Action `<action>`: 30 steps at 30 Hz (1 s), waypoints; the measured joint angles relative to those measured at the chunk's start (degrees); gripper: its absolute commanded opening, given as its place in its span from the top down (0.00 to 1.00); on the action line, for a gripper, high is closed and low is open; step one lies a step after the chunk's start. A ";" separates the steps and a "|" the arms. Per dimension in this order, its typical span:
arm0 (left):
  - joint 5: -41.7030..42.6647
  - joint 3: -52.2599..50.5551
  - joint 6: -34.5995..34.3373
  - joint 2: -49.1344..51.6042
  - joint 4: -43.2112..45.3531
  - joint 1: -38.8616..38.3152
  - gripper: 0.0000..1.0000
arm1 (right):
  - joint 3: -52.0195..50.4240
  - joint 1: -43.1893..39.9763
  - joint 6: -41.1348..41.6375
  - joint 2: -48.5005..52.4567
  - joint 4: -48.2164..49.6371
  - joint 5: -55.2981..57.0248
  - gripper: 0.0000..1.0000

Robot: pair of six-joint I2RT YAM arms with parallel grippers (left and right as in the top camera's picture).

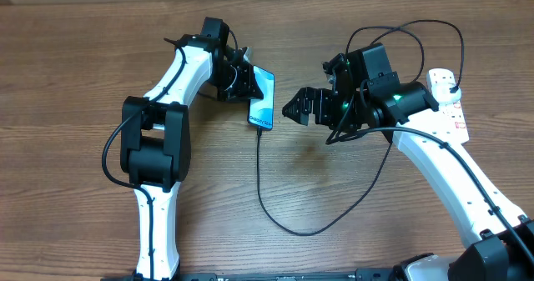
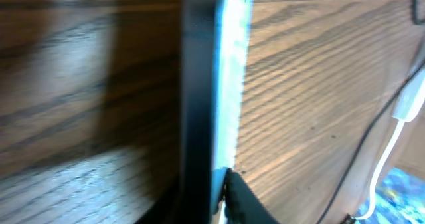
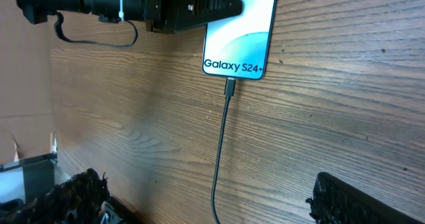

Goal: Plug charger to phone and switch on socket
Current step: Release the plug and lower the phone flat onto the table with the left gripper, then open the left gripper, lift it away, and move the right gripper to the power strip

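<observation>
Left side: the left gripper [image 1: 239,79] sits at the left long edge of the phone [image 1: 264,97], its black body overlapping the upper part of the screen. The left wrist view is blurred and shows the phone's dark edge close up. Whether the jaws clamp the phone or stand slightly off it cannot be told.

Centre: the phone lies screen-up on the wooden table [image 1: 83,47], lit blue, with "Galaxy S24+" legible at its lower end. The connector tip [image 3: 230,88] of the charger [image 1: 258,173] is seated in the phone's bottom port. The black cable runs down from there, loops across the table and rises to the right.

Right side: the right gripper [image 1: 290,107] hovers just beside the phone, jaws spread wide, holding nothing. The white socket [image 1: 450,106] lies at the far right, partly hidden behind that arm.
</observation>
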 measured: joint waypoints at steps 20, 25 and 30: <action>-6.40 0.46 -0.72 -0.98 -1.95 -0.04 0.00 | 0.07 -14.71 -1.03 0.00 -13.86 6.34 0.00; -10.60 2.78 -0.55 -1.18 -3.69 0.79 0.00 | 5.95 -20.48 -1.66 0.87 -24.02 13.94 0.00; -17.14 6.19 0.17 -6.54 -3.43 0.98 0.00 | 19.28 -29.35 -1.92 4.37 -29.88 20.35 0.00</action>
